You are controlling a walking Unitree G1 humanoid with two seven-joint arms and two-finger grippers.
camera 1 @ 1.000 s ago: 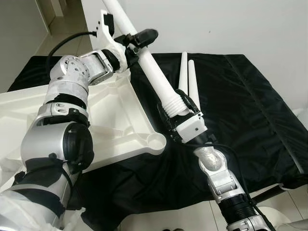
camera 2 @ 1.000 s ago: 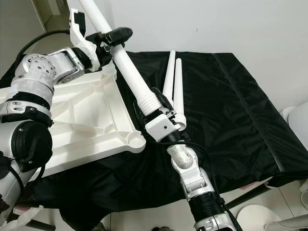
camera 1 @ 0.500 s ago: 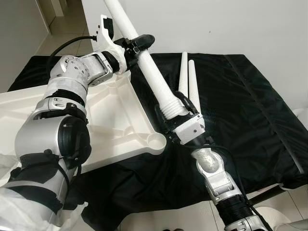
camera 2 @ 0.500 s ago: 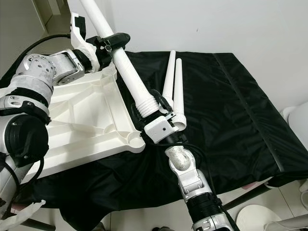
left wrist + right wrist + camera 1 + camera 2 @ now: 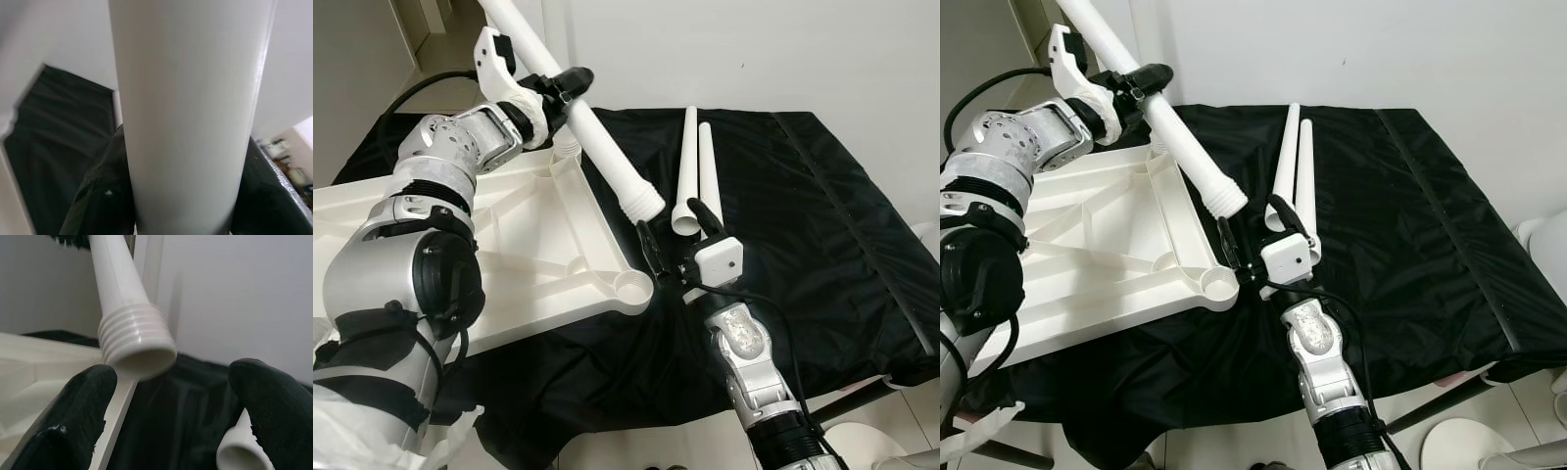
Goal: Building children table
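My right gripper (image 5: 675, 240) stands spread wide just below the threaded end of the table leg (image 5: 607, 147), its two black fingers (image 5: 88, 406) splayed to either side of that ridged mouth and touching nothing. A second ago those fingers were wrapped round the threads; now they have let go and dropped back toward six o'clock, leaving the leg to the other arm. My left gripper (image 5: 558, 86) is pinched on the leg's upper shaft at about eleven o'clock in the head view, and the wrist camera there shows the white tube clamped between the dark pads. The leg hangs on a slant, its threaded end pointing down toward five o'clock, and it has swung up and toward ten o'clock since the earlier frames, so its tip now floats above the black cloth just right of the upturned white tabletop (image 5: 538, 245). I judge the hold is high on the shaft so the threads stay free to meet a socket; the round corner socket (image 5: 631, 287) sits just below, toward six o'clock from the tip, and looks the likely target. Two more legs (image 5: 697, 166) lie side by side on the black cloth (image 5: 822, 215) at one o'clock from my right gripper, parked within reach for later corners.
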